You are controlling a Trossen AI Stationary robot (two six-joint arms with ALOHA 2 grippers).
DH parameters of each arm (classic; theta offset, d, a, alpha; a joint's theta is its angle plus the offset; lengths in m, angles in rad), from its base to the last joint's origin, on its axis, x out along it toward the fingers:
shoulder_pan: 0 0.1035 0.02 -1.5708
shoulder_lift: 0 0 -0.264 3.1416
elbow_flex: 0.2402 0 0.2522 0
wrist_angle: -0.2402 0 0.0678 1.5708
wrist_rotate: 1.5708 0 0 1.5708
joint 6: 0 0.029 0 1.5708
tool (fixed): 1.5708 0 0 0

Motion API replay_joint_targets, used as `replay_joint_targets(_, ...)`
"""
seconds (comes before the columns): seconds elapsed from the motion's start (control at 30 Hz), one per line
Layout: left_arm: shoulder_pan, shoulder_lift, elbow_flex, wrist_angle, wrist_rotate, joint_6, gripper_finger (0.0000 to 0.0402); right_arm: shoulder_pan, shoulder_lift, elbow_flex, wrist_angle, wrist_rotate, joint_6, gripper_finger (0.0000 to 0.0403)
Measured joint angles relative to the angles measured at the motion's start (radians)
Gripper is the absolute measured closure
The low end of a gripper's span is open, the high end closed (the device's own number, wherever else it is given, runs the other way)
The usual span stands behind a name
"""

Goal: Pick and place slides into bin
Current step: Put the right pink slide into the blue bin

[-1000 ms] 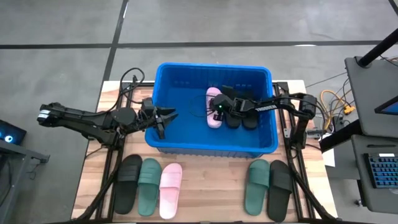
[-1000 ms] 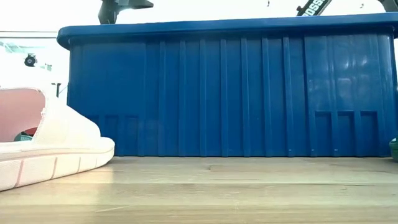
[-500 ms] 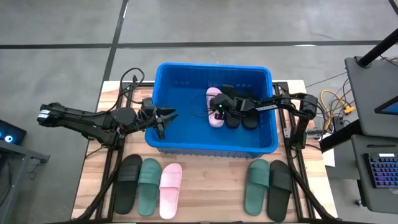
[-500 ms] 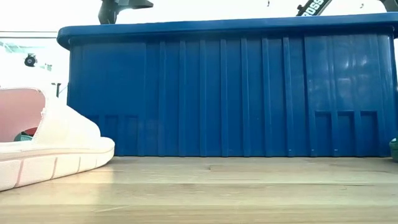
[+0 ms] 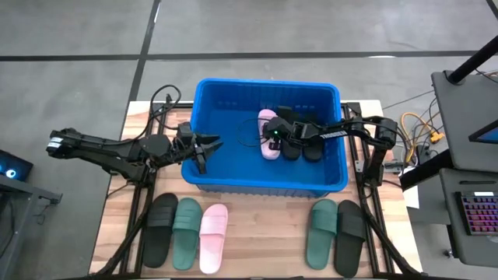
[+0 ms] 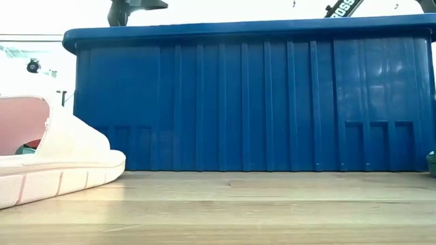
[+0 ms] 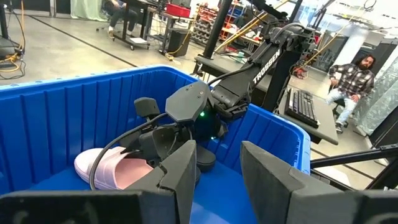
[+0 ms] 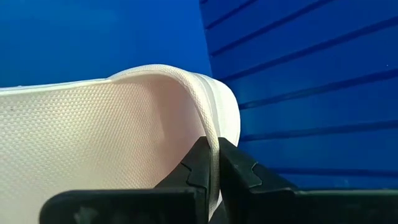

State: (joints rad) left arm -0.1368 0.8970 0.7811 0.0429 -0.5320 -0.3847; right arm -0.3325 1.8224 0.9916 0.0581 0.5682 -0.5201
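Note:
The blue bin [image 5: 233, 183] stands mid-table. Inside it lie a light pink slide [image 5: 267, 124] and black slides [image 5: 302, 146]. My right gripper [image 5: 274, 140] reaches into the bin from the right, slanting down, and is shut on the pink slide [image 7: 109, 171]. My left gripper [image 5: 208, 148] hovers level over the bin's left rim, open [image 7: 217, 174], with nothing between its fingers. On the table in front of the bin lie a black [image 5: 161, 229], a green [image 5: 187, 232] and a pink slide [image 5: 212, 237] at the left, and a green [image 5: 320, 232] and a black one [image 5: 350, 237] at the right. My right gripper pinches the pink slide's strap at its curved edge [image 8: 210, 140] between the two fingers [image 8: 196, 165], one on each face of the strap. The fingers come slanting down from the table's right side. Whether the sole is clear of the bin's floor I cannot tell.
The bin's tall ribbed wall [image 6: 252, 102] fills the low view, with the pink slide [image 6: 48, 160] on the table before it. Beyond the table's right edge stand a keyboard [image 5: 476, 214] and cables [image 5: 420, 128]. A person [image 7: 348, 78] sits in the room behind.

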Motion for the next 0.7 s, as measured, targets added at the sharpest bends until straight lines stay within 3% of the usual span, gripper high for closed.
replay_joint_targets(0.3,0.0,0.0,0.0,0.0,0.0,0.0,0.0291,-0.006,-0.001,0.0,-0.026,-0.103,0.067,0.0377)
replay_joint_targets(0.7,0.0,0.0,0.0,0.0,0.0,0.0,0.0291,-0.01,-0.001,0.0,-0.057,-0.125,0.096,0.0264)
